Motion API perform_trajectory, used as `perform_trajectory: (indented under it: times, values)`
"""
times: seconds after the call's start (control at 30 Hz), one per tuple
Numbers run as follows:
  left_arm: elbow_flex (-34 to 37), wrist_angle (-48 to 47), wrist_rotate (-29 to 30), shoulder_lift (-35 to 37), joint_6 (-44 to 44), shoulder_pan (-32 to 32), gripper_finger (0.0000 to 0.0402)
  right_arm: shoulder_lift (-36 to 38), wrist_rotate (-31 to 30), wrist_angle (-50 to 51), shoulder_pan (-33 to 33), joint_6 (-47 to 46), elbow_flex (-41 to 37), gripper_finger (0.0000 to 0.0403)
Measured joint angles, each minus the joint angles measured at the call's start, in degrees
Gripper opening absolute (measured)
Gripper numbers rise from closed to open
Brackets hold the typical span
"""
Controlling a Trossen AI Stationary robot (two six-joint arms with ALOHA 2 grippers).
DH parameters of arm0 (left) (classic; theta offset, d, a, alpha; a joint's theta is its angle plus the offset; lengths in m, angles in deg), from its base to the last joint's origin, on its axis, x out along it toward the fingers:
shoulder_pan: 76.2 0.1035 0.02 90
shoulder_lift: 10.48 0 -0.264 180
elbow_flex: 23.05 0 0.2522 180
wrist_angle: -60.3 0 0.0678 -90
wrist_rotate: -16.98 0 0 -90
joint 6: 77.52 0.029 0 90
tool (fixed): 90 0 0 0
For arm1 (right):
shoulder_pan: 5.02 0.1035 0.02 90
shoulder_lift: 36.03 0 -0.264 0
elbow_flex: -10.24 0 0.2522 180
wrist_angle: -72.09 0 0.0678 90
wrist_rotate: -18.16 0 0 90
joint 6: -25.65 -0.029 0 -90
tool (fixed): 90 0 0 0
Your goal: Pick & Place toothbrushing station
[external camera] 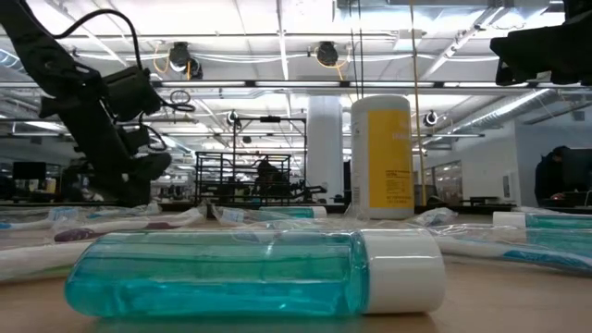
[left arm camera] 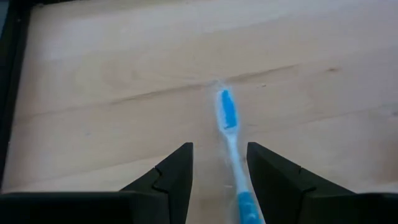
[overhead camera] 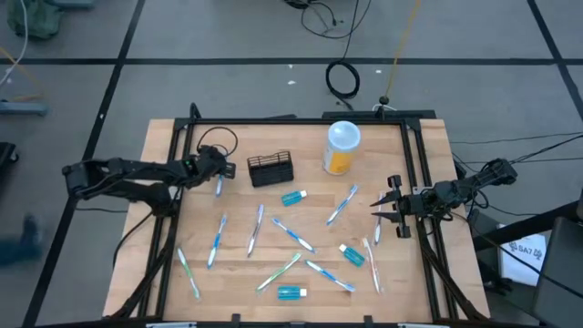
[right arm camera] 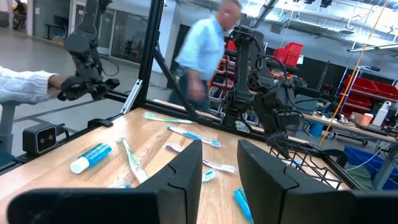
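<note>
The toothbrushing station, a small black slatted rack [overhead camera: 271, 169], stands on the wooden table at the far middle, and no gripper touches it. Left of it my left gripper [overhead camera: 219, 175] slants down over a blue-and-white toothbrush [left arm camera: 229, 118] that lies flat on the wood. In the left wrist view my left gripper [left arm camera: 219, 149] is open. The brush's handle runs between the two fingers, close beside one of them. My right gripper [overhead camera: 387, 208] waits open at the table's right side, with nothing in its gap [right arm camera: 219, 168].
A white-lidded container with a yellow-orange label [overhead camera: 342, 148] stands right of the rack. Several toothbrushes and three small teal bottles [overhead camera: 293, 197] [overhead camera: 352, 255] [overhead camera: 291, 292] lie scattered over the middle and near part. Black frame rails [overhead camera: 173, 228] border the table. A person [right arm camera: 202, 56] stands beyond it.
</note>
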Motion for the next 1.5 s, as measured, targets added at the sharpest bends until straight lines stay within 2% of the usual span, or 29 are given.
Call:
perform_trajectory:
  times: [0.33,0.67,0.8,1.1,1.17,1.33,1.5]
  values:
    - [0.0,10.3,-3.0,-6.8,1.8,0.9,0.0159,0.0,0.0,0.0,0.0,0.0,0.0,0.0093]
    - [-0.1,12.6,-4.4,-12.4,4.5,2.4,0.0156,0.0,0.0,0.0,0.0,0.3,0.0,0.0093]
    - [-0.1,13.1,-4.7,-12.5,4.9,2.5,0.0126,0.0,0.0,0.0,0.0,1.2,0.0,0.0093]
    - [0.0,13.1,-5.6,-12.5,4.9,2.4,0.0016,0.0,0.0,0.0,0.0,1.3,0.0,0.0093]
    - [0.0,13.2,-5.6,-12.5,4.8,2.2,0.0008,0.0,0.0,0.0,0.0,1.3,0.0,0.0093]
    - [0.1,13.1,-6.4,-10.7,3.8,0.9,0.0018,0.0,0.0,0.0,0.0,0.1,0.0,0.0093]
    - [0.3,12.9,-7.8,-4.2,2.2,-1.6,0.0006,0.0,0.0,-0.7,0.0,-0.2,0.0,0.0093]
